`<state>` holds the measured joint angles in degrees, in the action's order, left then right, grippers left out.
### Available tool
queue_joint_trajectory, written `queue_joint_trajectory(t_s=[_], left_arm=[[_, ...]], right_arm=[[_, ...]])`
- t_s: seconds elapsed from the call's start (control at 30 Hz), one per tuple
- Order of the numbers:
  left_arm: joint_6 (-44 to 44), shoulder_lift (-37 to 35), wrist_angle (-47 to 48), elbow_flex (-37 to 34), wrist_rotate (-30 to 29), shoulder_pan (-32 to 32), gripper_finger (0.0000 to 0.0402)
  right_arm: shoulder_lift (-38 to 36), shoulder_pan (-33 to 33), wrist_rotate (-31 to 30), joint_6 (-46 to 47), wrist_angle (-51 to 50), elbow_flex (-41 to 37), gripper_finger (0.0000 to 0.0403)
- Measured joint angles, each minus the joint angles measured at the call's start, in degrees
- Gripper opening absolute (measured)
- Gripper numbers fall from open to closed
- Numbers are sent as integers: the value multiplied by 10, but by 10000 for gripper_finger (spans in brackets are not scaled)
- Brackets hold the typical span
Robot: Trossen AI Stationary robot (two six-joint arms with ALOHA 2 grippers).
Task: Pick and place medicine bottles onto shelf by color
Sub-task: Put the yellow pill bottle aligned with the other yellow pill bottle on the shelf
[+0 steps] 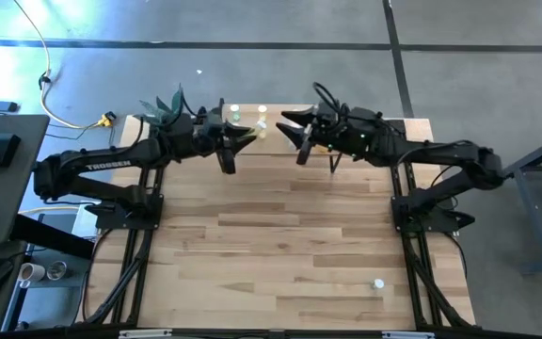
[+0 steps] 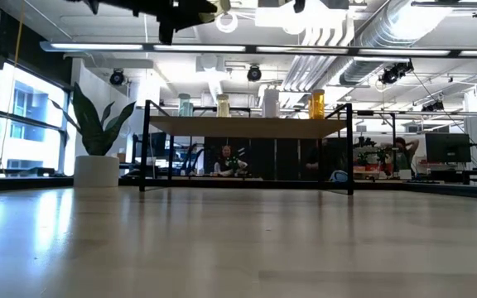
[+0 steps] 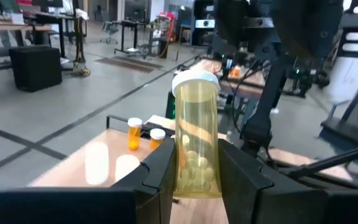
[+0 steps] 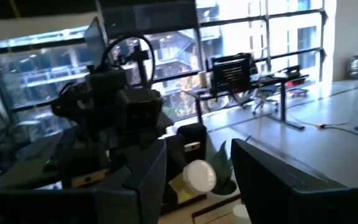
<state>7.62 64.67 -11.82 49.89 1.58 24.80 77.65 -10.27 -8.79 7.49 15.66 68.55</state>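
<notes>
My left gripper is shut on a yellow medicine bottle with a white cap, above the shelf at the table's far edge. On the shelf stand a green, a yellow, a white and an orange bottle. The left wrist view shows orange bottles and white ones below the held one. My right gripper faces the left one across the shelf. It is open and holds nothing. My left gripper pinches the yellow bottle's lower body between its two fingers, one on each side. The fingers come level from the table's left. The bottle is tipped over in the hold, cap toward the right gripper, lifted clear above the shelf.
A potted plant stands at the far left corner beside the shelf. One small bottle stands on the table near its front right. The wide plank tabletop lies in front of the shelf. People sit in the room beyond.
</notes>
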Motion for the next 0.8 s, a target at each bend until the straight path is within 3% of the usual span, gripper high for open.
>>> queue_joint_trajectory(t_s=[0.33, 0.53, 0.8], left_arm=[[80, -4, -184, -118, 0, -12, 94], [139, -4, -292, -170, 0, -13, 94], [169, -3, -321, -191, 24, -13, 95]], right_arm=[[20, -21, 48, -15, -16, 0, 172], [20, -49, 130, 10, -21, 0, 175], [20, -62, 184, 30, -10, 0, 196]])
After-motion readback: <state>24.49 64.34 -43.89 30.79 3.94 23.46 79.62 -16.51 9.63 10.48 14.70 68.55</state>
